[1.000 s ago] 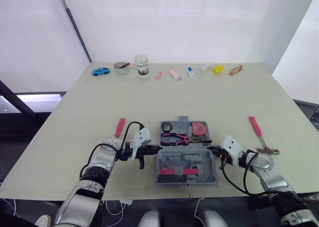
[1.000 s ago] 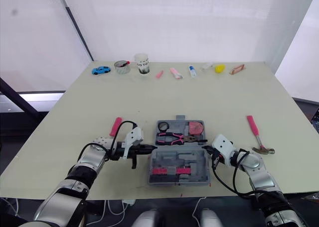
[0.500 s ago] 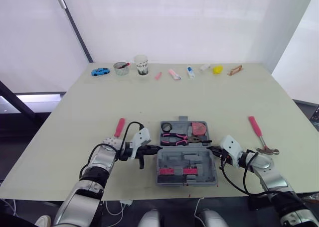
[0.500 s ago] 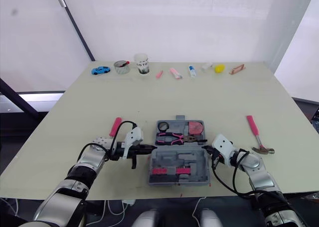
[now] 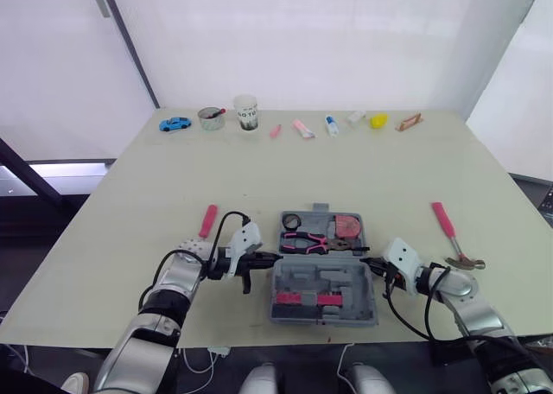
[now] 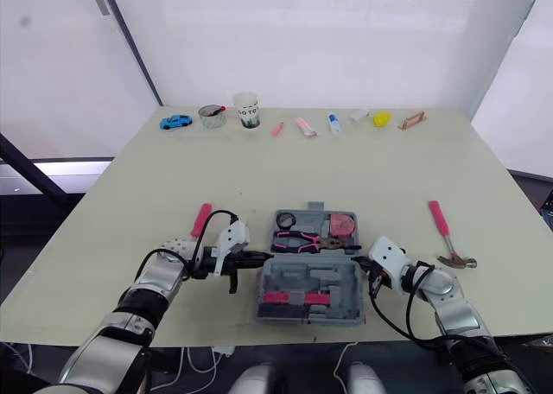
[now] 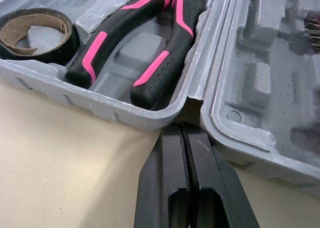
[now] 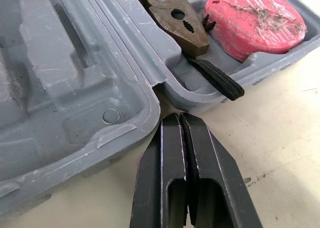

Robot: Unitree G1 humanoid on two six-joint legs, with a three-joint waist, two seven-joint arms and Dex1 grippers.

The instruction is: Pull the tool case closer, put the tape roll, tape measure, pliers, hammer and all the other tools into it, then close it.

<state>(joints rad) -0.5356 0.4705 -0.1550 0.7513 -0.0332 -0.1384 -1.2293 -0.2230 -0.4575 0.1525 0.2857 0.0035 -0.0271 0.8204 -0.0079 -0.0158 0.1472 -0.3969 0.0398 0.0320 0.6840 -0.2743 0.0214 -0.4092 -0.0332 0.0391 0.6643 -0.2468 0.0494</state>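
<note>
Left eye view: the table [image 5: 363, 169] carries the open tool case [image 5: 341, 277] near its front edge, lying where it lay a second ago. The left gripper [image 5: 270, 257] and right gripper [image 5: 367, 259] still sit at the case's two hinge ends. Each has its fingers pressed together on nothing, tips at the gap between the halves. The hammer [image 5: 449, 234] lies on the table right of the case, apart from it, and a pink-handled tool [image 5: 208, 219] lies left. Inside the far half are the pliers [image 5: 304, 241], tape measure [image 5: 348, 224] and tape roll [image 5: 290, 221].
</note>
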